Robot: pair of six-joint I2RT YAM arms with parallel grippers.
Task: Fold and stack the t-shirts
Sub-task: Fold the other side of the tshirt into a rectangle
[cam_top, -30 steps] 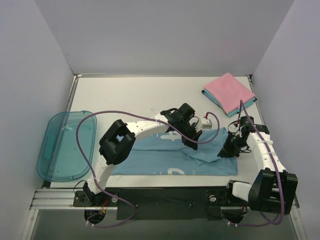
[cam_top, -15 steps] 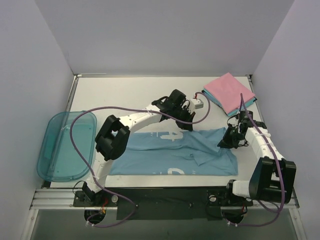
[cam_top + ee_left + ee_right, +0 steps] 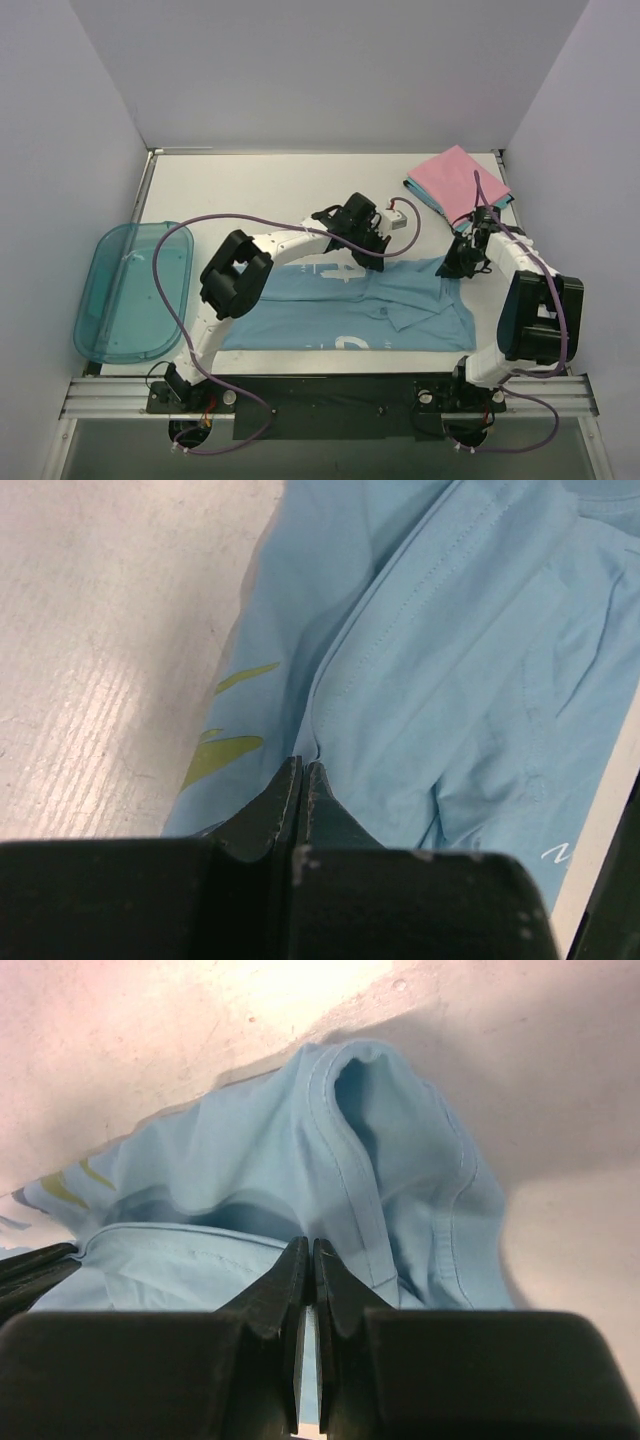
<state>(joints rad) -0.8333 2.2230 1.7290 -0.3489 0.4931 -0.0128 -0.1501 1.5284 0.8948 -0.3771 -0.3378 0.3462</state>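
Bin (image 3: 133,292) left of blue t-shirt (image 3: 320,318); left pincer (image 3: 302,778), right pincer (image 3: 308,1258) clamping it.

the desk (image 3: 270,190) is white and faintly scuffed. a light blue t-shirt (image 3: 330,315) lies spread along its near half from left to right, rumpled toward the right end, with white lettering near the front hem and yellow-green print by the far edge. in the far right corner a folded teal t-shirt (image 3: 432,207) lies on the desk with a folded pink t-shirt (image 3: 458,180) on top, apart from the blue one. a translucent teal bin (image 3: 135,290) sits over the desk's left edge.
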